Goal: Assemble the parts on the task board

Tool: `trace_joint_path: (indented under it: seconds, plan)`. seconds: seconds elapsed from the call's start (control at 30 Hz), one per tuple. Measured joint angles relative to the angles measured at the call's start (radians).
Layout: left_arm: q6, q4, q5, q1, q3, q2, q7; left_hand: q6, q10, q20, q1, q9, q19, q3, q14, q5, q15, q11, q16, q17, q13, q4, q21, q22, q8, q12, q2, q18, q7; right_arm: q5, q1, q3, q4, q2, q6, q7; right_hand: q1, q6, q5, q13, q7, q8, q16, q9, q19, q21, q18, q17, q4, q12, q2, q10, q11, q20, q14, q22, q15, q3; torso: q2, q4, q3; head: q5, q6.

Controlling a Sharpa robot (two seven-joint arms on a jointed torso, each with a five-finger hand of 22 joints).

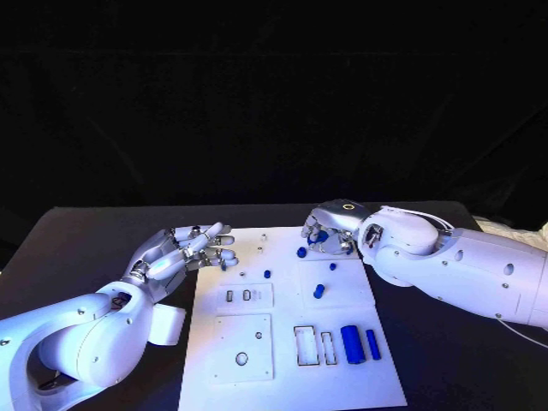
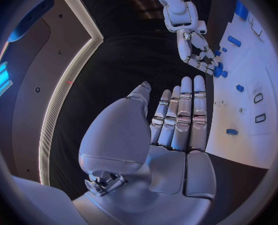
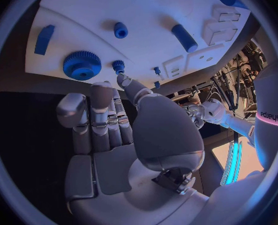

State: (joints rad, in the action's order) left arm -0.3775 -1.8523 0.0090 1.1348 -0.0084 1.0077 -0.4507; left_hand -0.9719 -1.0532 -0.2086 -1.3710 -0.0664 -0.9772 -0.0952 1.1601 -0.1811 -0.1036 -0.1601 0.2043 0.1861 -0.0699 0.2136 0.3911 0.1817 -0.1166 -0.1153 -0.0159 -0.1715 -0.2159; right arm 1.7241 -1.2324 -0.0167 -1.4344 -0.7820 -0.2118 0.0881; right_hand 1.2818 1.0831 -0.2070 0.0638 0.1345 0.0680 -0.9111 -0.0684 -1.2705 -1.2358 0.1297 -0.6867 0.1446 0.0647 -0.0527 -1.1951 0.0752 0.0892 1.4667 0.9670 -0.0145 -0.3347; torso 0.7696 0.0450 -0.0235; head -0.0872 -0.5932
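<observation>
We have the task board (image 1: 287,377) lying in the middle of the table (image 1: 77,240), running from near us to the far side. The left hand (image 1: 181,251) sits just off the board's left edge, towards the far end. The right hand (image 1: 330,229) is over the far right corner, right by a gear (image 3: 82,65) and a small gear (image 3: 118,65) beside it. Nearer us, towards the board's middle, we see a short peg (image 1: 318,291) with a smaller piece (image 1: 332,266) behind it. At the near right lie two cylinders side by side, a thick one (image 1: 352,344) and a thin one (image 1: 373,344) to its right.
</observation>
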Motion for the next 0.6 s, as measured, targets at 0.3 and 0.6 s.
trace_joint_path:
  seconds: [0.3,0.6]
  plan:
    - [0.002,0.000,0.003,0.000,0.000,0.001,0.005,0.000,0.000,0.000,0.000,0.000,0.000,0.003,0.000,0.000,0.000,0.000,-0.004,0.002,0.001,-0.003,0.000,0.001,0.000,0.003,0.000,0.000,0.000,0.030,0.000,0.000,0.014,0.018,0.029,0.007,0.005,0.000,0.004,0.000,0.000,0.000,-0.084,0.000,-0.016,-0.048,-0.014,-0.082,-0.017,0.000,-0.005,0.000,0.000,0.003,0.000,0.067,0.000,-0.017,0.010,0.0052,-0.0037,-0.003,-0.003]
    - [0.003,0.000,0.005,0.000,0.000,0.003,0.008,0.000,0.000,0.000,-0.003,0.000,0.000,0.003,0.003,0.000,0.003,0.000,-0.004,0.004,0.001,-0.003,0.004,0.001,0.005,0.004,-0.003,0.000,0.000,0.044,0.001,0.000,0.025,0.036,0.050,0.007,0.008,0.000,0.008,0.000,0.000,0.000,-0.117,-0.001,-0.026,-0.065,-0.014,-0.118,-0.025,0.000,-0.011,0.004,0.004,0.006,0.000,0.097,0.000,-0.025,0.016,0.0087,-0.0053,-0.001,-0.004]
